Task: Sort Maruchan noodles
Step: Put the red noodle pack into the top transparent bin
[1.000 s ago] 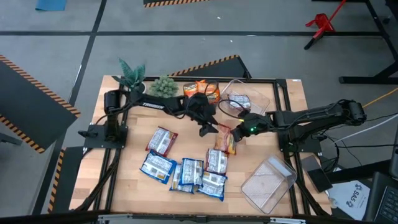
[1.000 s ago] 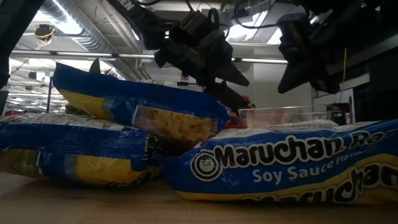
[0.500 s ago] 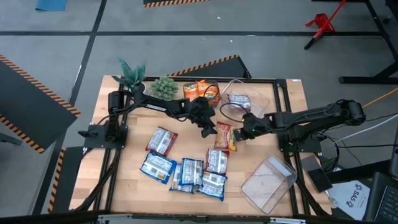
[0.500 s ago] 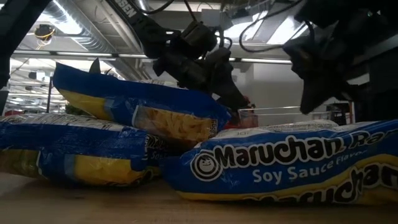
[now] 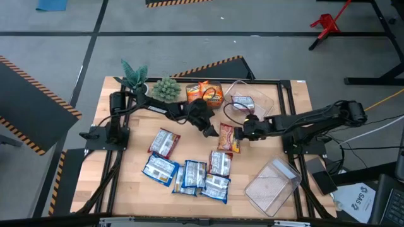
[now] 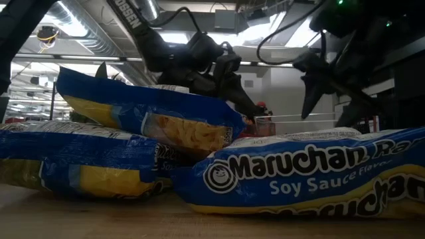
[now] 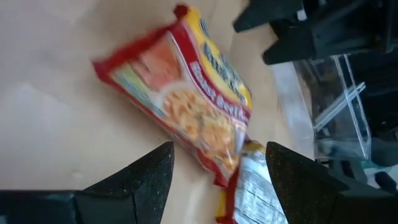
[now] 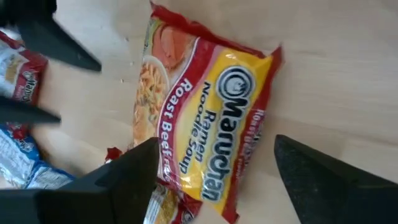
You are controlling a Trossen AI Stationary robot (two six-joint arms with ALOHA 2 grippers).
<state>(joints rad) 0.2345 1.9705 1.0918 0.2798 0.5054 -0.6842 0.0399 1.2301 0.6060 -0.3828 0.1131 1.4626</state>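
Observation:
A red Maruchan noodles packet (image 5: pixel 227 137) (image 8: pixel 199 124) (image 7: pixel 186 106) lies flat on the wooden table, its near end over a second red packet (image 7: pixel 249 190). My left gripper (image 5: pixel 211 131) (image 7: pixel 217 183) hovers open at its left. My right gripper (image 5: pixel 240 133) (image 8: pixel 227 180) hovers open at its right, a finger on either side of the packet. Several blue packets (image 5: pixel 189 173) (image 6: pixel 312 176) lie overlapping toward the near edge. Orange packets (image 5: pixel 203 92) lie at the far side.
A clear bin (image 5: pixel 262 96) at the far right holds one packet (image 5: pixel 243 101). A second clear bin (image 5: pixel 273 184) stands at the near right. Two small green plants (image 5: pixel 134 74) (image 5: pixel 165 87) stand at the far left. Bare wood lies between the packets and the left edge.
My right gripper has opened above the red packet, which lies on the table. Both grippers have sunk a little toward the table and rolled about their own axes.

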